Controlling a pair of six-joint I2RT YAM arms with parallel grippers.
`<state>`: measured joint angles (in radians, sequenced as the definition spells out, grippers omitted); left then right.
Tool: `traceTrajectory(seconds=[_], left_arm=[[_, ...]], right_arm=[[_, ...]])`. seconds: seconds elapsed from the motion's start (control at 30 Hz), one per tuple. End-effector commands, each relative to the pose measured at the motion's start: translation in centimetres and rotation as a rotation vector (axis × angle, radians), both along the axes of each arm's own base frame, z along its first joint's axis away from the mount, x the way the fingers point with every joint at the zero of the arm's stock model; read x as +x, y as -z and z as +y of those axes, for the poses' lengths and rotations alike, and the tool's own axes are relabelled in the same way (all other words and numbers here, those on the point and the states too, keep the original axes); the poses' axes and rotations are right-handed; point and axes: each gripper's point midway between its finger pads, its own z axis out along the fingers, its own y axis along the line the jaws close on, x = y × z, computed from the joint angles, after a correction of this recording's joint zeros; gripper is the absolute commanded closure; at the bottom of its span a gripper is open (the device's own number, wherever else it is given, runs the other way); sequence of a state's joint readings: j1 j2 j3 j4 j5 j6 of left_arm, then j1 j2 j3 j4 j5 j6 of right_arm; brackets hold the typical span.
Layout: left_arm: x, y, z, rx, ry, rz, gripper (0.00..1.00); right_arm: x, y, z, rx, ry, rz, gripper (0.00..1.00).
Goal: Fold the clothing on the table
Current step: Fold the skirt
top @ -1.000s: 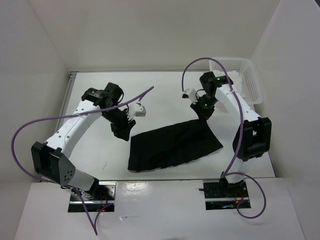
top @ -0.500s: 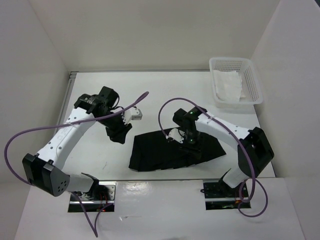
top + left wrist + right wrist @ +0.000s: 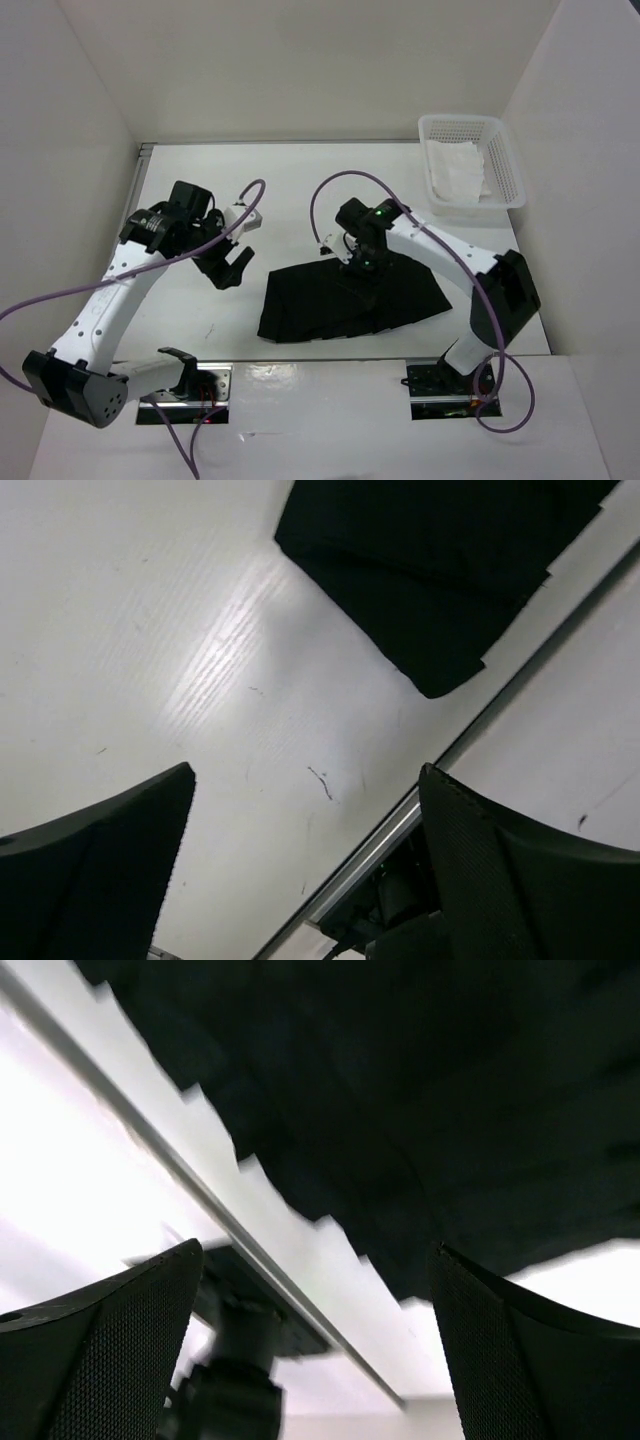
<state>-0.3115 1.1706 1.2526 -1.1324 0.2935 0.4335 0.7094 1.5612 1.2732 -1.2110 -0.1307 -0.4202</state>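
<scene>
Overhead view: black pleated skirt (image 3: 345,300) spread flat on the white table (image 3: 300,190), towards the near edge and right of centre. Left gripper (image 3: 231,272) over bare tabletop just beside the skirt's left edge, apart from the fabric, jaws wide apart with nothing between them. Right gripper (image 3: 362,280) directly above the skirt's upper middle, jaws likewise spread and clamped on nothing; contact of its tips with the fabric not discernible, dark against dark. White perforated basket (image 3: 460,119) with a white cloth (image 3: 460,175) at the far right corner, well apart from the skirt. Left wrist view: both fingers (image 3: 90,880) low in the frame over bare table (image 3: 150,630), a corner of the skirt (image 3: 440,570) ahead of them at upper right, grey rail (image 3: 400,830) running diagonally between. Right wrist view, blurred: fingers (image 3: 540,1350) widely parted, skirt (image 3: 400,1090) filling the upper frame beyond them, its stepped pleated edge set against the white surface.
</scene>
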Motion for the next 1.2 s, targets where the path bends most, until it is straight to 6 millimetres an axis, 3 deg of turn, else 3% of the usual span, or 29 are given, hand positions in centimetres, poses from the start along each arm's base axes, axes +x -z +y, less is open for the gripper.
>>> traceTrajectory(seconds=[0.0, 0.17, 0.33, 0.53, 0.87, 0.97, 1.17], left_arm=[[1.6, 0.6, 1.3, -0.009, -0.208, -0.017, 0.00], [3.4, 1.8, 4.7, 0.051, -0.405, -0.007, 0.00], [5.7, 0.8, 7.7, 0.049, -0.586, -0.080, 0.00], [6.7, 1.9, 9.2, 0.017, -0.659, -0.019, 0.00], [8.4, 1.1, 11.0, 0.008, -0.719, -0.047, 0.00], [8.6, 1.9, 11.2, 0.017, -0.728, -0.017, 0.00], [9.2, 2.3, 11.6, 0.020, -0.737, -0.006, 0.00]], right_arm=[[1.2, 2.7, 3.8, 0.069, 0.091, 0.059, 0.03], [2.4, 6.3, 4.5, 0.017, 0.160, 0.076, 0.00], [3.9, 7.5, 4.3, -0.034, 0.233, 0.024, 0.00], [4.1, 9.2, 4.2, -0.056, 0.256, 0.019, 0.00], [5.0, 11.8, 3.2, -0.129, 0.339, -0.011, 0.00], [5.1, 12.8, 2.9, -0.139, 0.360, -0.003, 0.00], [7.1, 13.6, 4.1, -0.122, 0.371, -0.017, 0.00]])
